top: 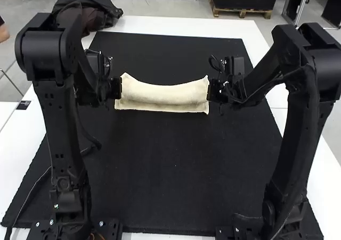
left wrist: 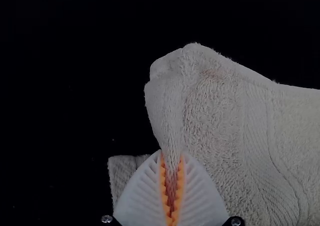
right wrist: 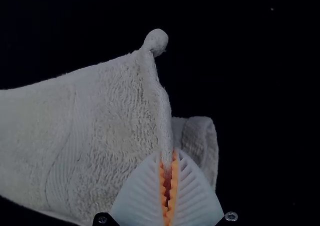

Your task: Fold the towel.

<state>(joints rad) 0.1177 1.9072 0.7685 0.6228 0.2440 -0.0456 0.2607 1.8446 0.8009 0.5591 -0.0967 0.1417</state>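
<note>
"Where's the towel [top: 162, 97]?"

"Up the mat [top: 176, 160], at twelve o'clock: left gripper [left wrist: 172, 157] pinches its nine-o'clock end, right gripper [right wrist: 168, 155] its three, both nearly closed"

"Why both ends?"

"So I can fold it evenly, I'd judge"

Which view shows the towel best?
The high view: the towel shows nearly whole. The left wrist view shows one end pinched in the left fingers, the right wrist view the other end in the right fingers.
</note>
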